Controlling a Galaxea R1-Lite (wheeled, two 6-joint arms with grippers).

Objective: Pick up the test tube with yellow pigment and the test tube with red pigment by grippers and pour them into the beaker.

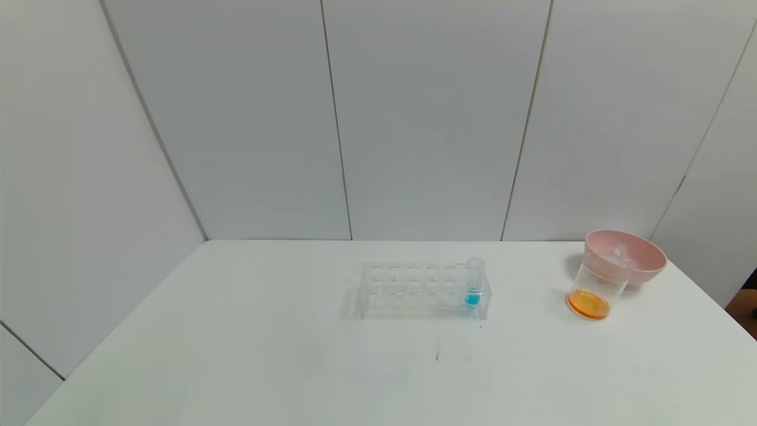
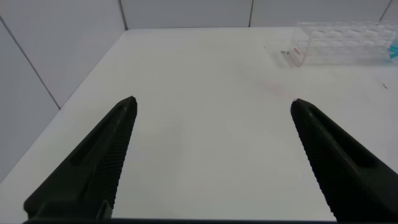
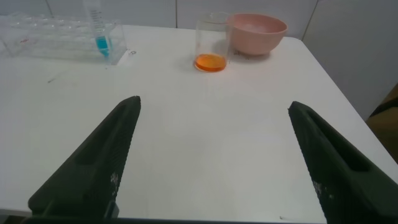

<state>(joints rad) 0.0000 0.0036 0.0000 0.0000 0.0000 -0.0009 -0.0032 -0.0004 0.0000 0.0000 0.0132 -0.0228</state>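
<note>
- Beaker point(image 1: 594, 290) sits right of the rack point(image 1: 423, 290), just in front of the pink bowl point(image 1: 626, 255), maybe touching it. Orange liquid pools in its bottom.
- Rack holds only the blue tube point(image 1: 475, 283), at its right end.
- No yellow or red tube is clearly visible. Something clear lies in the bowl; can't tell if it's the tubes.
- Orange mix suggests both pours are done.
- Left gripper point(image 2: 211, 112): fingers spread wide, nothing held, low over bare table, rack well ahead.
- Right gripper point(image 3: 214, 112): also wide open and empty, facing the beaker and bowl.
- Neither arm shows in the head view; both look parked.
- Handling guess: tubes are light, stiff, slick and fragile. Pinch mid-body above the liquid, with gentle force.
</note>
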